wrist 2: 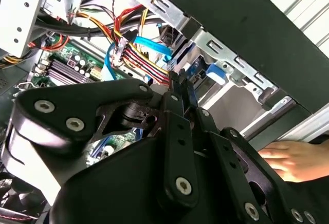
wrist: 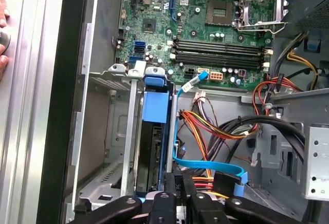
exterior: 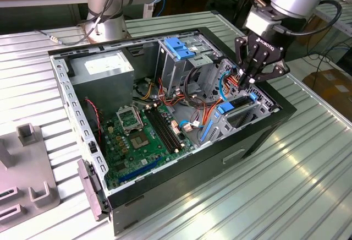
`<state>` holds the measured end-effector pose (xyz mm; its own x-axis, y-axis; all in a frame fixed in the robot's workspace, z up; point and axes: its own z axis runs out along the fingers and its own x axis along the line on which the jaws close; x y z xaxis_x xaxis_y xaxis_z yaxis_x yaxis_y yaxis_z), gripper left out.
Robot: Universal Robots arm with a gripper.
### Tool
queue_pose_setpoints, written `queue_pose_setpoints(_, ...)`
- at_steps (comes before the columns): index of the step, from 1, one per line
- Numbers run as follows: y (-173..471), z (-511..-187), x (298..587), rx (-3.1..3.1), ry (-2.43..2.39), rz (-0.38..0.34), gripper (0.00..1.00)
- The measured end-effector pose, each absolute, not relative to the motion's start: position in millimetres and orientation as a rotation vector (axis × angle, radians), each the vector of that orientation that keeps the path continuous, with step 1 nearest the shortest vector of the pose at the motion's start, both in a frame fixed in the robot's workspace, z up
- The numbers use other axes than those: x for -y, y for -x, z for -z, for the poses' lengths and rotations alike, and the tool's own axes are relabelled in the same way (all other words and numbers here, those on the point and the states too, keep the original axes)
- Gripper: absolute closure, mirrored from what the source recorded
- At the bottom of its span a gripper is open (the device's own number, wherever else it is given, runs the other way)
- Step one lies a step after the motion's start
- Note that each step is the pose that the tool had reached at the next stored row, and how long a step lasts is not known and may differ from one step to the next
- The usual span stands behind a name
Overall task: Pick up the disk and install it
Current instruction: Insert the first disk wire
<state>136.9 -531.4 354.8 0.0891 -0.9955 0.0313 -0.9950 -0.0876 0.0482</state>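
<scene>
Ana: Disk (exterior: 237, 107) first. In the exterior view it stands on edge in the bay by the case (exterior: 220, 157) wall, on the exterior view's right, blue frame up. The pincer (exterior: 250, 79) hangs just above its far end, fingers drawn together with something small most likely between them.

Ben: So the seating looks the thing to judge. Any push should run straight along the bay rails. A slant would likely jam the frame.

Ana: In the second wrist view the fingertips are clenched right beside a bundle of red and yellow wires (wrist 2: 136, 54) and a blue ribbon cable (wrist 2: 149, 44). Those could snag. A person's hand (wrist 2: 290, 160) rests outside the case, near the wall.

Ben: Worth minding, that hand.

Ana: In the first wrist view the blue frame fills the slot between two metal rails (wrist: 129, 131), and the ribbon cable loops just beside the fingers. The circuit board (wrist: 205, 29) lies beyond, well apart.

Ben: Whether the disk is fully home?

Ana: Cannot be told from here.
</scene>
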Motion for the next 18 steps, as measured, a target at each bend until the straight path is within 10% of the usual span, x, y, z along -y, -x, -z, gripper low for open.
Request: queue_pose_setpoints(18, -134, -348, 550, 2.106, -2.254, 0.015, 0.83)
